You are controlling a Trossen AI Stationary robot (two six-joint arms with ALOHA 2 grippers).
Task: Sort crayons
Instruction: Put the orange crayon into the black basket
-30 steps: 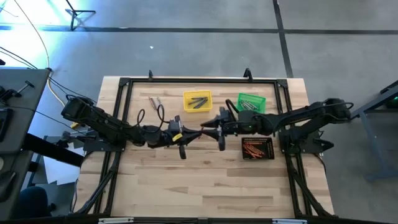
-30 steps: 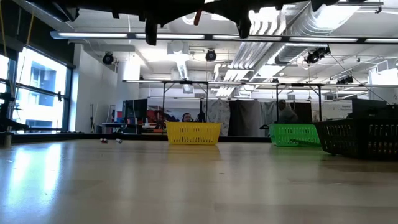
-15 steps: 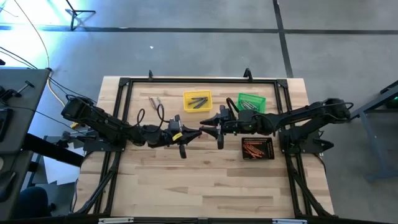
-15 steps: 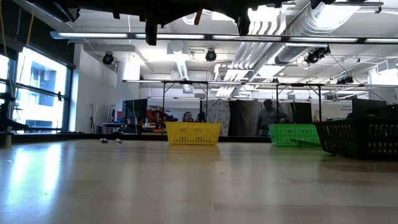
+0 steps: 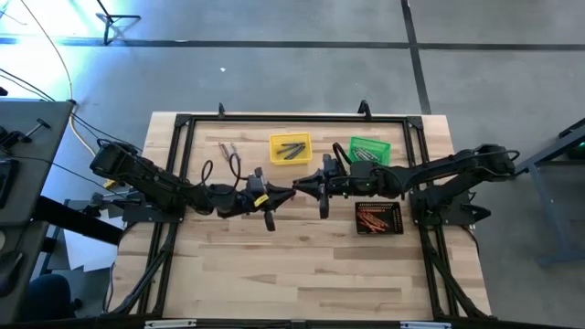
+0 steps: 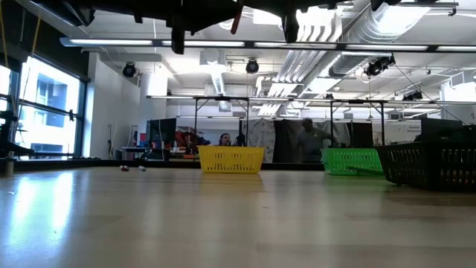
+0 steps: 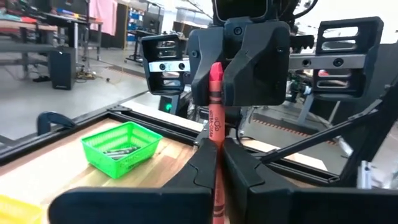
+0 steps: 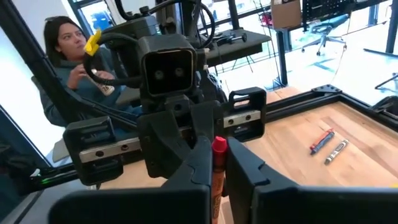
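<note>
Your two grippers meet tip to tip above the middle of the table (image 5: 302, 265), both pinching one red crayon (image 5: 292, 192): the left gripper (image 5: 285, 195) is clamped on one end, the right gripper (image 5: 299, 189) pressed onto the other (the wrist views show it between each pair of fingers). Two loose crayons (image 5: 227, 148) lie near the far left corner. The yellow bin (image 5: 290, 148) and green bin (image 5: 369, 151) sit along the far edge, the black bin (image 5: 378, 218) of orange-red crayons toward the right edge.
</note>
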